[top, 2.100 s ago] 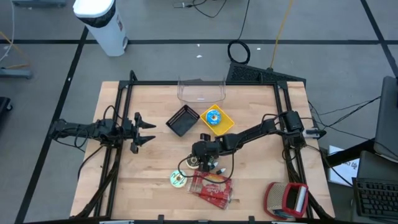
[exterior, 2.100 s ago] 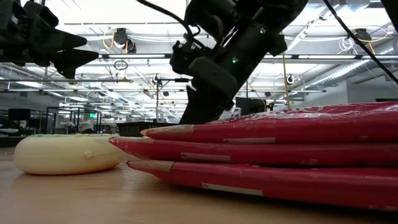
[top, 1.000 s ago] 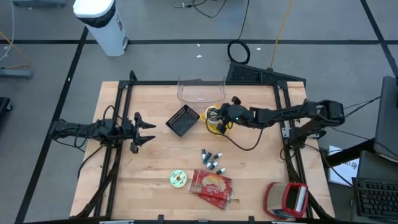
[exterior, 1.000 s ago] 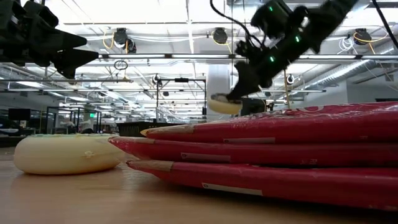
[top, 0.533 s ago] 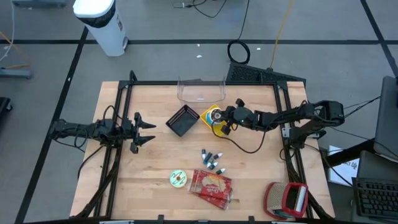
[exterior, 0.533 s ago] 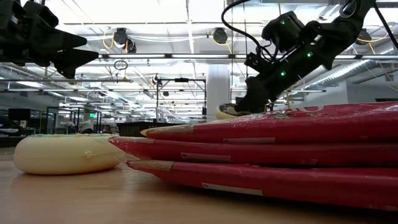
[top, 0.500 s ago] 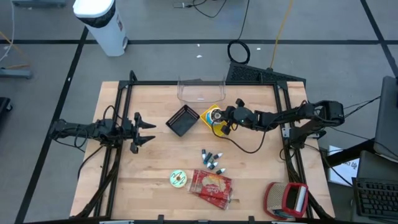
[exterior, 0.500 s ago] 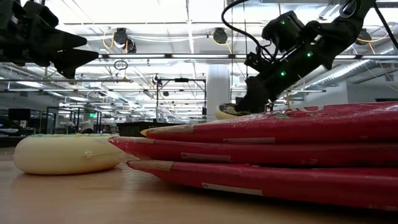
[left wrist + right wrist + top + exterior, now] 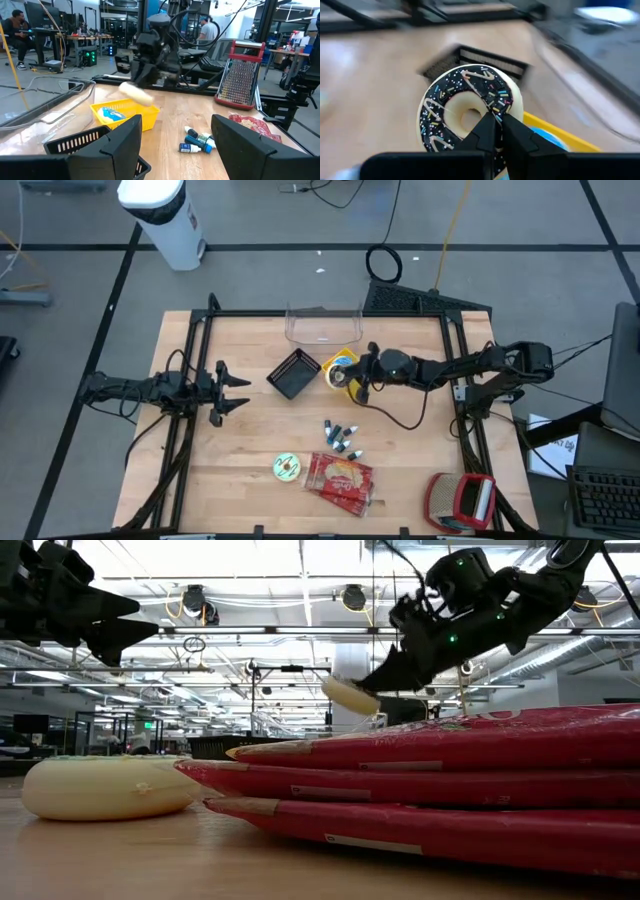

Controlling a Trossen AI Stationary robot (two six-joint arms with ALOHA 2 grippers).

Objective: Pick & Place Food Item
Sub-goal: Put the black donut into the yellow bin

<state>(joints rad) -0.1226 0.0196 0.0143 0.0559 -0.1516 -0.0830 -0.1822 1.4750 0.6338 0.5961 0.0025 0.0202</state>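
Note:
A doughnut with dark, sprinkled icing [image 9: 462, 107] hangs tilted over the yellow tray [image 9: 127, 114], which holds a blue-iced doughnut [image 9: 111, 114]. My right gripper [image 9: 494, 127] is shut on the dark doughnut; the low view shows them [image 9: 350, 695] raised above the table. My left gripper [image 9: 236, 391] waits open at the table's left side, touching nothing. Another doughnut, green-iced [image 9: 286, 468], lies flat on the table near the front, beside a red packet [image 9: 340, 482]. My right gripper pinches the doughnut's ring [image 9: 506, 107] between its two fingers, their tips reaching the edge of the hole. The fingers come nearly level from the table's right. The doughnut is lifted clear and stands tilted, its iced face turned back toward the wrist.
A black basket [image 9: 293, 373] sits just left of the yellow tray, and a clear container [image 9: 323, 325] stands behind them. Small bottles [image 9: 342, 438] lie mid-table. A red-framed grater [image 9: 462, 500] lies at the near right corner.
My right gripper has shut on the doughnut, brought it up from mid-table to over the yellow tray, and has turned at the wrist. The doughnut dipped toward the tray, then came up again, tipped more on edge and a little toward the table's left.

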